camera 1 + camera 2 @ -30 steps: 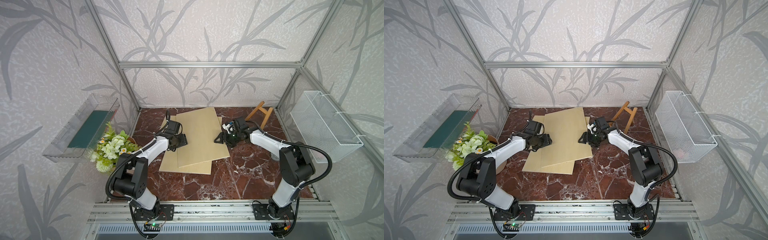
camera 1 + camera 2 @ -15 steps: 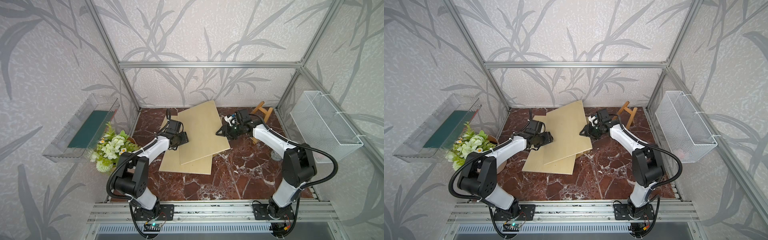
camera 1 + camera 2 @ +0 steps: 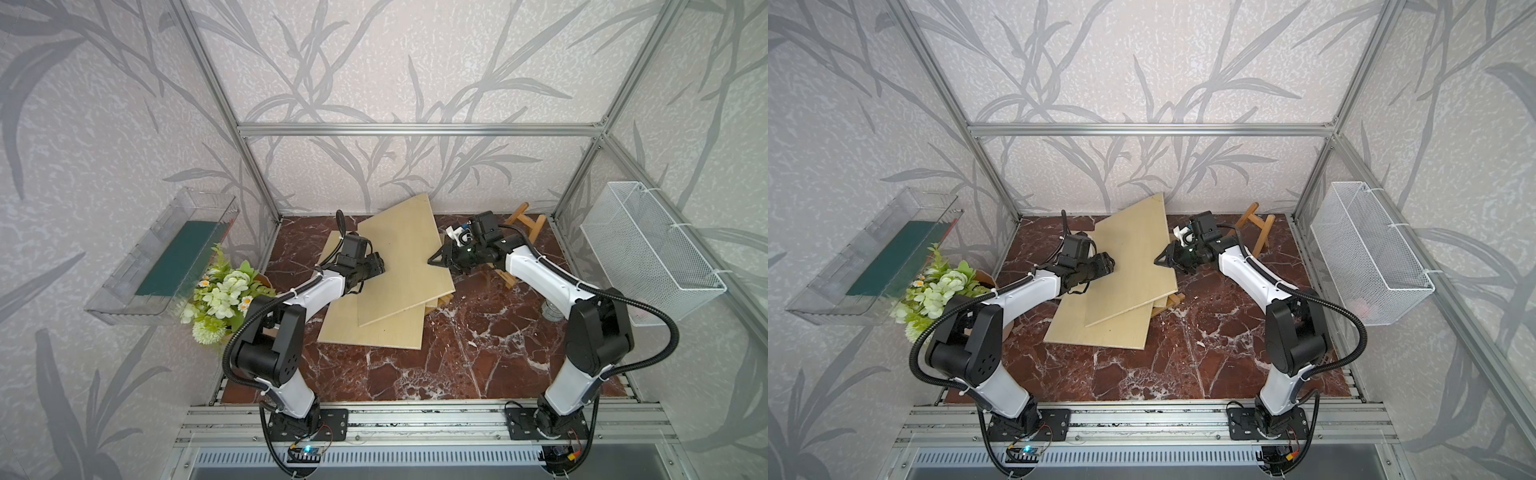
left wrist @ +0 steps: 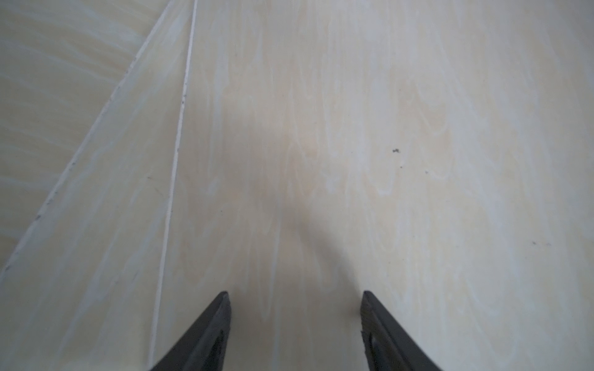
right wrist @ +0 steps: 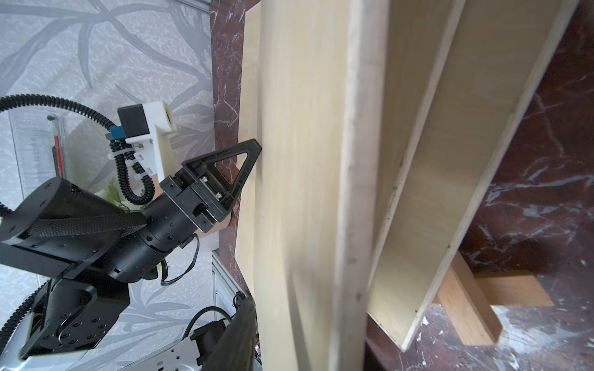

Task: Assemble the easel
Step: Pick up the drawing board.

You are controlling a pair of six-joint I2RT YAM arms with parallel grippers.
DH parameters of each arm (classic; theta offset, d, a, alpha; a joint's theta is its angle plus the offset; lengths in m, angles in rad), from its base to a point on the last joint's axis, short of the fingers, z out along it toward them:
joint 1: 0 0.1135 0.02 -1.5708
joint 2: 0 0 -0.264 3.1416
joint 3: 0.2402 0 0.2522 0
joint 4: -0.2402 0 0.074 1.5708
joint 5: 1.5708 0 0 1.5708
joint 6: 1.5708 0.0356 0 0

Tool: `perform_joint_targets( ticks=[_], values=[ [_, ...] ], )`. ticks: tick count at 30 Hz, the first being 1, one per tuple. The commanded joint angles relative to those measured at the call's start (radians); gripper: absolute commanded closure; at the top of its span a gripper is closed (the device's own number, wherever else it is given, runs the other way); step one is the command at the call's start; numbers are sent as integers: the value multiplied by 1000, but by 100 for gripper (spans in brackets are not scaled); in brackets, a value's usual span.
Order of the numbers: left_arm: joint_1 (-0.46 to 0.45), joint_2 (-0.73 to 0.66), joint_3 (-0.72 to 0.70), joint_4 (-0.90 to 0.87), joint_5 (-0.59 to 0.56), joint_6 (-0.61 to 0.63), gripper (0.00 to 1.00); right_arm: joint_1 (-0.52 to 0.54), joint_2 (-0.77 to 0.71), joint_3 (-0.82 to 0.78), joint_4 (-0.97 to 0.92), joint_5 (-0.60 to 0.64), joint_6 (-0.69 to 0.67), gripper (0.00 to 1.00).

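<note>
Lifting looks to be the step in hand. The right gripper point(image 3: 435, 261) sits at the right-hand edge of the upper board point(image 3: 399, 266) and, as far as both top views show, pinches that edge. This side rides clear of the lower board point(image 3: 374, 330), which lies flat on the marble table point(image 3: 478, 345). The left gripper point(image 4: 294, 294) has its fingers spread with nothing between them, the tips set against the sheet's face near its opposite edge. This is probably to brace the sheet so it pivots rather than slides. The tilt exposes a wooden bar point(image 5: 466, 308) lying under the boards' near right corner, likely an easel part that the lift is meant to free. The easel frame point(image 3: 525, 220), a small wooden A-shape, lies at the back right corner, apart from both arms and not yet joined to anything. As for containers, the clear tray point(image 3: 124, 301) on the left wall holds a dark green pad point(image 3: 178, 257). The white wire basket point(image 3: 1350, 232) on the right wall shows a small pale-red thing point(image 3: 1363, 308) through the mesh, too small to name. A brown pot point(image 3: 262, 279) beside the left arm holds artificial flowers point(image 3: 220, 291).
</note>
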Motion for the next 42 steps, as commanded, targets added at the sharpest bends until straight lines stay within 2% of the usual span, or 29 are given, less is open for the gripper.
perform_joint_targets(
  ticks=[1, 6, 10, 15, 20, 23, 31, 35, 42],
  values=[
    [-68, 89, -54, -155, 136, -21, 35, 62, -15, 64, 140, -127, 26, 70],
    [-67, 83, -57, -144, 133, -28, 35, 64, -13, 71, 171, -108, 54, 90],
    [-51, 50, -43, -138, 148, -52, 35, 62, -20, 108, 150, -98, 20, 100],
    [16, -59, 10, -192, 151, -64, 34, 60, -40, 245, -38, -11, -207, 100],
    [50, -133, 102, -365, 46, 16, 34, 51, -39, 418, -207, 22, -427, 100],
    [50, -155, 104, -382, 31, 26, 34, 50, -41, 509, -300, 23, -527, 100],
    [50, -159, 46, -333, 66, -19, 34, 46, -123, 570, -395, 66, -719, 100],
    [50, -160, 39, -318, 74, -27, 34, 31, -139, 606, -466, 142, -784, 100],
    [50, -144, 59, -311, 90, -24, 34, -60, -236, 561, -397, 88, -815, 100]
  ],
)
